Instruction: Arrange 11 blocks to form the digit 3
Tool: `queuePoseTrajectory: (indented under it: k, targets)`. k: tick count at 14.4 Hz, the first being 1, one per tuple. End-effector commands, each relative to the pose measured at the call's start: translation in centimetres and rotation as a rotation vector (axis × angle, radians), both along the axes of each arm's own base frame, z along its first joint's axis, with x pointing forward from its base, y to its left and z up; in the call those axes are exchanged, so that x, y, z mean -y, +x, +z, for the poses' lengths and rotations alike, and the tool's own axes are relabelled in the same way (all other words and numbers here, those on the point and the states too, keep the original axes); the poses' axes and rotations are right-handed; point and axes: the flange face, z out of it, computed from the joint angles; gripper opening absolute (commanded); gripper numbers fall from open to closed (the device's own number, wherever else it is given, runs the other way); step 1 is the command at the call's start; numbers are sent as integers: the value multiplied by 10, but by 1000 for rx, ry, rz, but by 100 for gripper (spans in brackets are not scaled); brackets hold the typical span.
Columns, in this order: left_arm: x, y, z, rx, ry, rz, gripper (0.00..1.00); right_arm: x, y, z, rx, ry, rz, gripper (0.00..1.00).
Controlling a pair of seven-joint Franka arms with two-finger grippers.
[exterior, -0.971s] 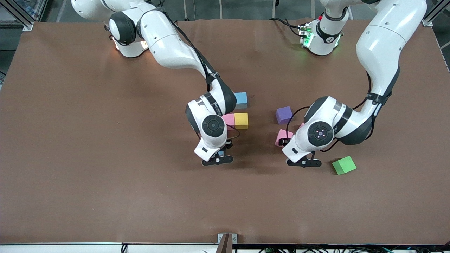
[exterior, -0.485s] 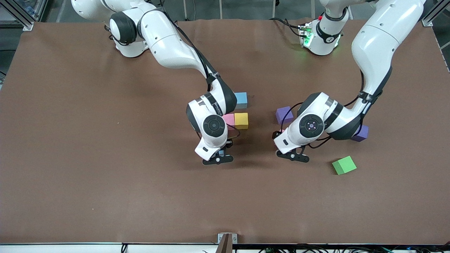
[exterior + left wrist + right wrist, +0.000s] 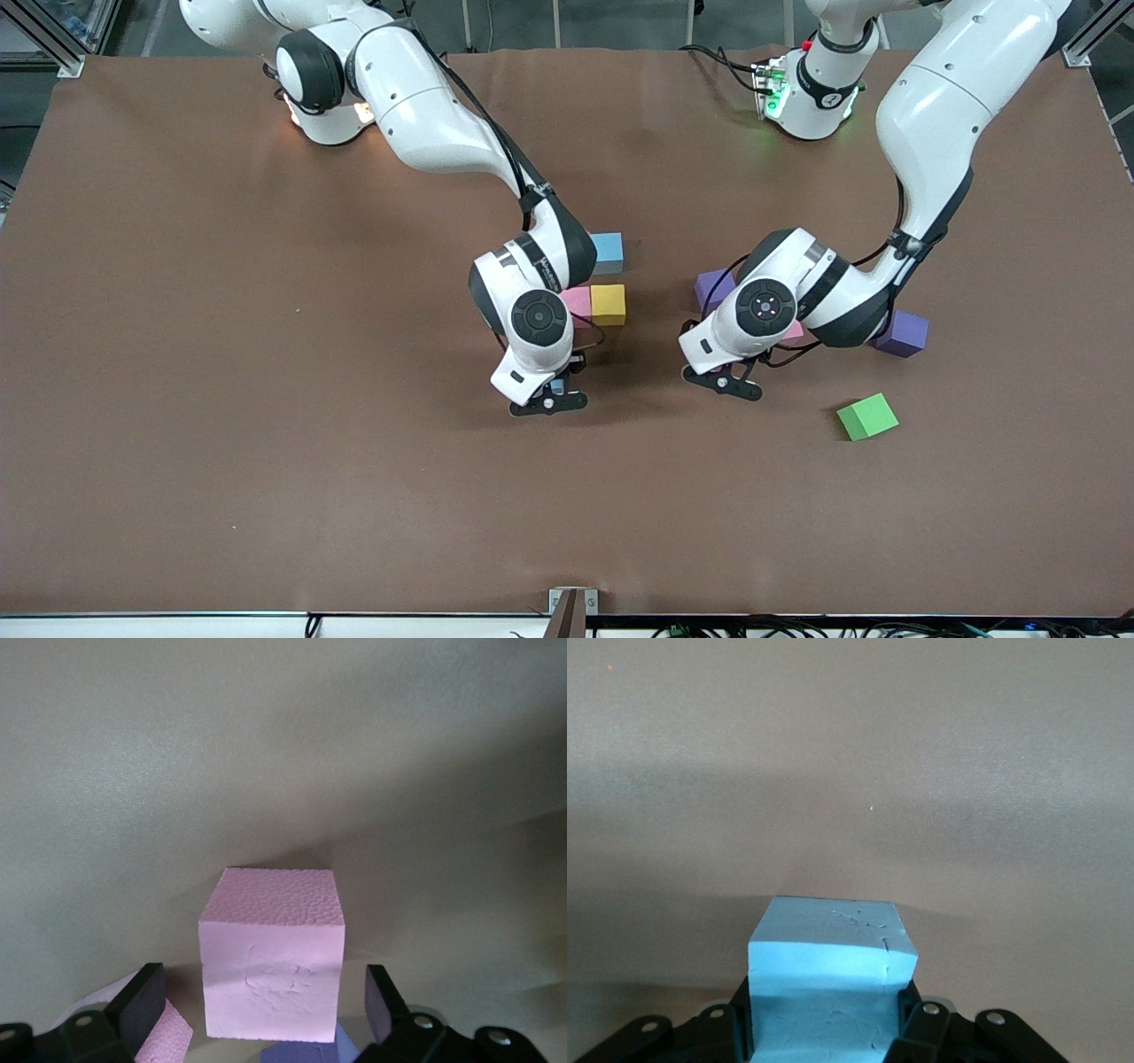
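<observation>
My right gripper (image 3: pixel 547 403) (image 3: pixel 824 1014) is shut on a light blue block (image 3: pixel 828 970) (image 3: pixel 557 387), low over bare table. Beside its hand, a pink block (image 3: pixel 578 301) touches a yellow block (image 3: pixel 608 304), and another light blue block (image 3: pixel 607 252) lies farther from the camera. My left gripper (image 3: pixel 719 383) (image 3: pixel 261 997) is open around an upright pink block (image 3: pixel 272 961), with gaps at both fingers (image 3: pixel 137 1014). The front view hides that block under the hand. A second pink block (image 3: pixel 164 1041) (image 3: pixel 791 333) and a purple block (image 3: pixel 306 1052) (image 3: pixel 712 288) lie close by.
Another purple block (image 3: pixel 902 332) lies by the left arm's elbow. A green cube (image 3: pixel 867 416) sits alone, nearer the camera. The brown table (image 3: pixel 266 399) stretches wide toward the right arm's end.
My left arm has swung toward the table's middle and its open gripper now straddles the pink block. This uncovered the second purple block. The right arm has not moved.
</observation>
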Motion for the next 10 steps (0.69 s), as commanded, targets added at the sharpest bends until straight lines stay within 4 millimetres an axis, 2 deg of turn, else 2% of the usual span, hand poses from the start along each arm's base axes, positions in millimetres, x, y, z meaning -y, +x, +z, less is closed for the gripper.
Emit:
queuePoseTrajectory:
  k: [1,4,7,8,10]
  targets:
    - [1,-3,-9,9,3,-30,91,6,3,11,2,-4,-4,0]
    - [1,2,-16,18,-21,-14,66,7,4,14,4,-1,-6,0]
    - [1,3,-19,12,-35,3,48,6,4,14,5,0,-6,0]
    - [0,8,-14,22,-39,15,44,5,3,14,5,0,-4,0]
    - [-1,17,-3,45,-33,79,43,6,3,12,3,-3,-7,0]
